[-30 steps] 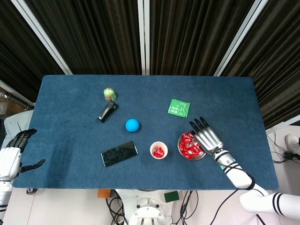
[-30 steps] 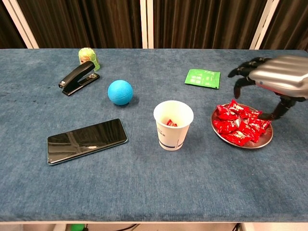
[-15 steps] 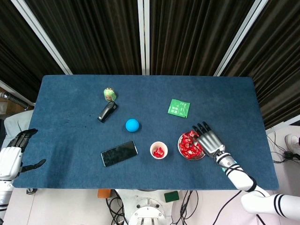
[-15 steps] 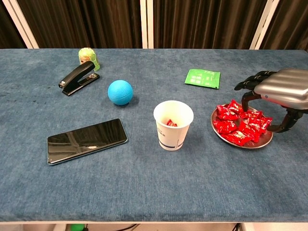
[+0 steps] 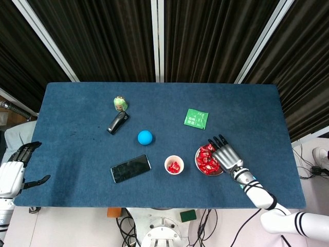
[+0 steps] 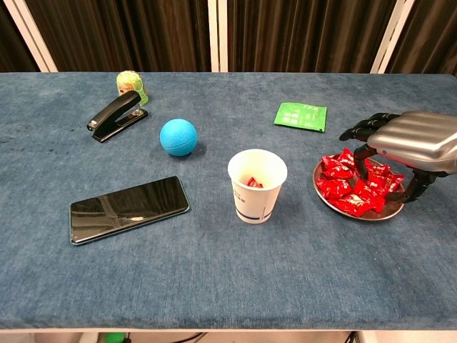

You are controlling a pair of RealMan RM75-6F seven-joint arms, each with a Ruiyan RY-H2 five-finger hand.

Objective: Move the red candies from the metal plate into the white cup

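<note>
The right hand [image 6: 418,141] hangs palm-down over the far side of the plate [image 6: 337,209], its fingers [image 6: 363,132] spread and curled onto the candies [image 6: 353,184], grasping nothing that I can make out; to do this pick well, they should pinch one wrapper only and lift straight up, so the heap is not dragged over the rim. The cup [image 6: 256,185] stands just beside the plate with candy already in it; the left hand [image 5: 14,170] idles off the tabletop [image 6: 214,271] edge, fingers apart, empty.
</note>
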